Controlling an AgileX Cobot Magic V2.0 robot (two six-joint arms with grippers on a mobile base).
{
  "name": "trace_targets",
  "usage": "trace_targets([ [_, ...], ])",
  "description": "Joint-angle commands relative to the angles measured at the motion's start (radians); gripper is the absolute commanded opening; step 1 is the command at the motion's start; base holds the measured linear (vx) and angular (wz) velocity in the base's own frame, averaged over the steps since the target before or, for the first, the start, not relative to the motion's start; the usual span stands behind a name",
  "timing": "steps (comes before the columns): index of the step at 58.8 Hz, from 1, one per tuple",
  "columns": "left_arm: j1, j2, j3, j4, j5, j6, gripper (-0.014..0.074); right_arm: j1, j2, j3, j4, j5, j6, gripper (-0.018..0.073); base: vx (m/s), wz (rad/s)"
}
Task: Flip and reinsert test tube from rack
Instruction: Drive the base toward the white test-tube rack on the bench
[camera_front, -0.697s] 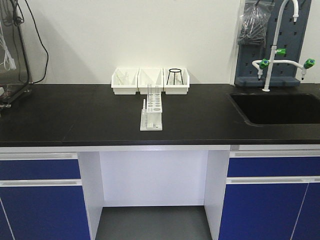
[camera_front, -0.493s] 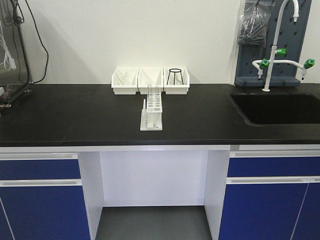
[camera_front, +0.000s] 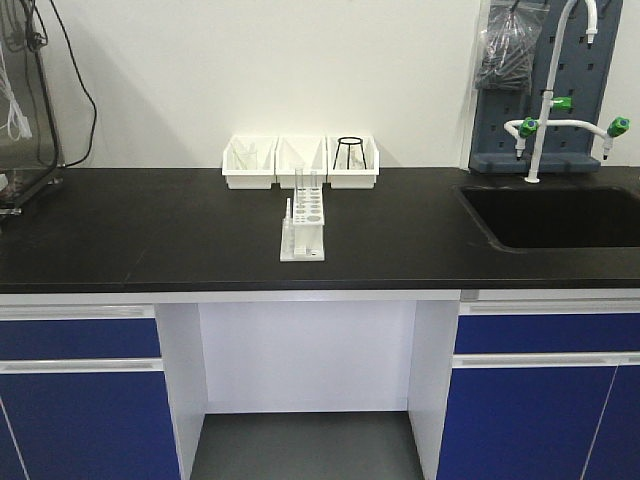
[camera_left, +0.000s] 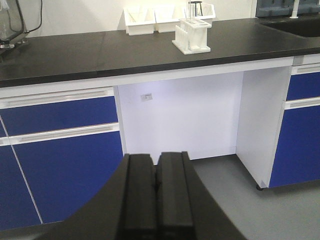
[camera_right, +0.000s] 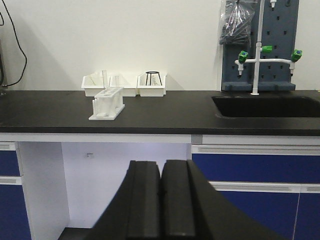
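Note:
The white rack (camera_front: 304, 225) stands near the middle of the black counter, pegs along its left side. Clear test tubes (camera_front: 300, 181) stand upright in its far holes. The rack (camera_left: 192, 36) shows at the top of the left wrist view and the rack (camera_right: 107, 104) at the left of the right wrist view. My left gripper (camera_left: 156, 159) is shut and empty, held in front of the cabinets, above counter height. My right gripper (camera_right: 161, 166) is also shut and empty, above counter height. Neither arm appears in the front view.
Three white open bins (camera_front: 300, 162) line the wall behind the rack, the right one holding a black wire stand (camera_front: 350, 152). A sink (camera_front: 555, 215) with a green-tapped faucet (camera_front: 548, 125) is at the right. Blue cabinets (camera_front: 80, 395) flank a knee recess.

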Motion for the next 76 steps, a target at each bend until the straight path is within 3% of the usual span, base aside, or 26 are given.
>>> trace_targets([
  [1,0.0,-0.008,-0.004,-0.005,-0.079,-0.009,-0.0006,-0.005,-0.013,0.002,-0.004,-0.074,-0.005,-0.0011,0.01,-0.01],
  [31,0.0,-0.008,-0.004,-0.005,-0.079,-0.009,-0.0006,-0.005,-0.013,0.002,-0.004,-0.074,-0.006,-0.0011,0.11,0.0],
  [76,0.0,-0.008,-0.004,-0.005,-0.079,-0.009,-0.0006,-0.005,-0.013,0.002,-0.003,-0.074,-0.005,-0.0011,0.35,0.02],
])
